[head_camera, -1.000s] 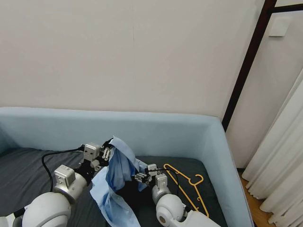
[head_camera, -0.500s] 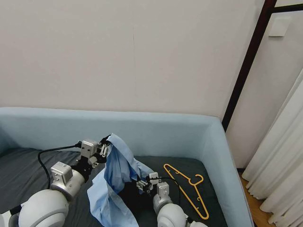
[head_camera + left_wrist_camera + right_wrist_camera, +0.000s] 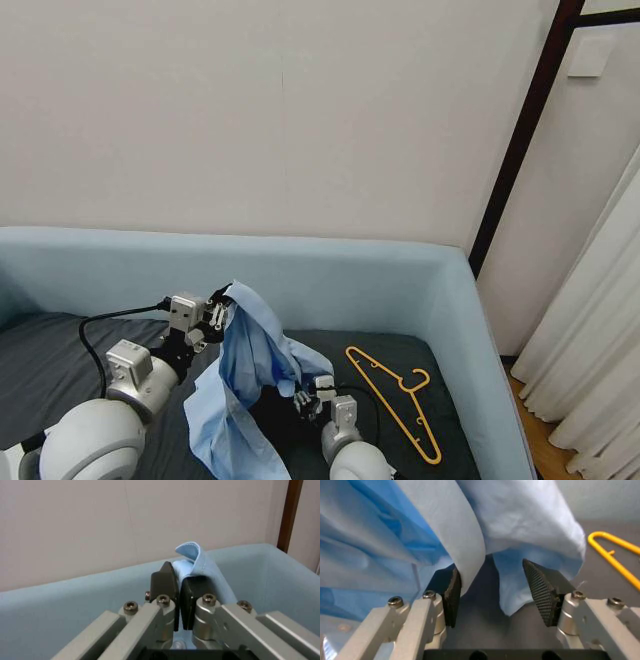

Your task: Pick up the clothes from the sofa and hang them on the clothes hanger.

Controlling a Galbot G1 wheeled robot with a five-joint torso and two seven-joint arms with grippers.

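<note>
Big sofa (image 3: 400,275): light blue padded back and side wall, with dark grey soft seat (image 3: 40,350). Thin orange clothes hanger (image 3: 392,400) lies flat on seat, near right side wall, hook end toward that wall. Light blue soft shirt (image 3: 240,400): bottom end bunched on seat, near hanger, top part lifted up.

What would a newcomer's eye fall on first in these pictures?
A light blue shirt hangs in a crumpled drape above the dark sofa seat, pinched at its top edge by the left tool. Lower down, the right tool is open with a hanging fold between its pads, and an orange hanger lies flat on the seat to the robot's right.
</note>
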